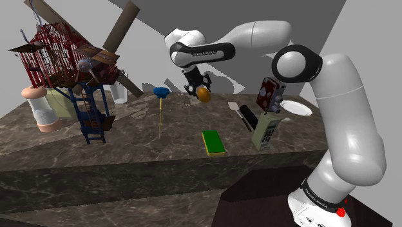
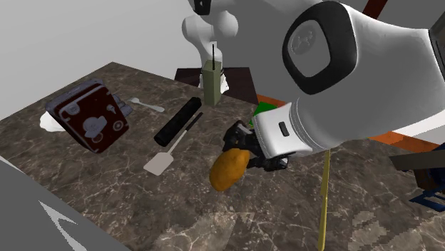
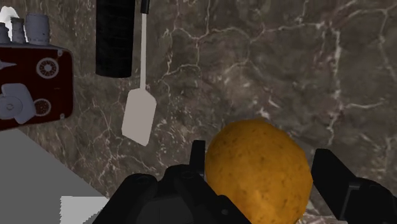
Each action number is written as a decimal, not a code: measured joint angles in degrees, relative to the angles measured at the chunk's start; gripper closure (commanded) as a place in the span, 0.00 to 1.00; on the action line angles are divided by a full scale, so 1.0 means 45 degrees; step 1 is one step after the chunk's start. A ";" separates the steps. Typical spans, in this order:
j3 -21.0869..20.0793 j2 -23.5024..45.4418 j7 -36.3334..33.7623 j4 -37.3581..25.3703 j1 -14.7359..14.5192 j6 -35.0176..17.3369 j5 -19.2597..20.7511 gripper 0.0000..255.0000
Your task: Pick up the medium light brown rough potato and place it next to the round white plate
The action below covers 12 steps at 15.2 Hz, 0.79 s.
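The potato (image 1: 205, 95) is orange-brown, rough and rounded. My black gripper (image 1: 199, 89) is shut on it and holds it in the air above the dark marble counter (image 1: 161, 145). From the wrist, the potato (image 3: 257, 168) sits clasped between the two fingers (image 3: 198, 160). The second exterior view shows the potato (image 2: 228, 170) hanging under the gripper (image 2: 244, 151). The round white plate (image 1: 297, 108) lies at the counter's far right in the shoulder view, beyond a dark red box (image 1: 270, 95). A white edge of the plate (image 2: 50, 123) peeks out behind that red box (image 2: 89, 115).
A white spatula (image 3: 140, 114) and a black cylinder (image 3: 115, 35) lie between the gripper and the red box (image 3: 28, 86). A green sponge (image 1: 214, 142), a beige holder (image 1: 265, 132), a blue-headed yellow stick (image 1: 160, 93) and a red cage (image 1: 48, 55) stand around.
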State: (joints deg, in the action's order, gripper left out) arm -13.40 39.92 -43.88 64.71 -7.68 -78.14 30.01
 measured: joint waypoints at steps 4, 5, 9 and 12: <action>0.0028 0.0014 0.0274 -0.0689 -0.0106 0.0610 0.0030 1.00; 0.0041 0.0023 0.0357 -0.0877 -0.0127 0.0762 0.0044 1.00; 0.0078 0.0073 0.0639 -0.1650 -0.0267 0.1422 0.0095 1.00; 0.0028 -0.0720 0.0693 -0.0628 0.0060 0.1162 0.0017 1.00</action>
State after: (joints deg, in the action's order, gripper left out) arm -13.28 36.68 -40.76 61.88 -7.41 -72.91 30.08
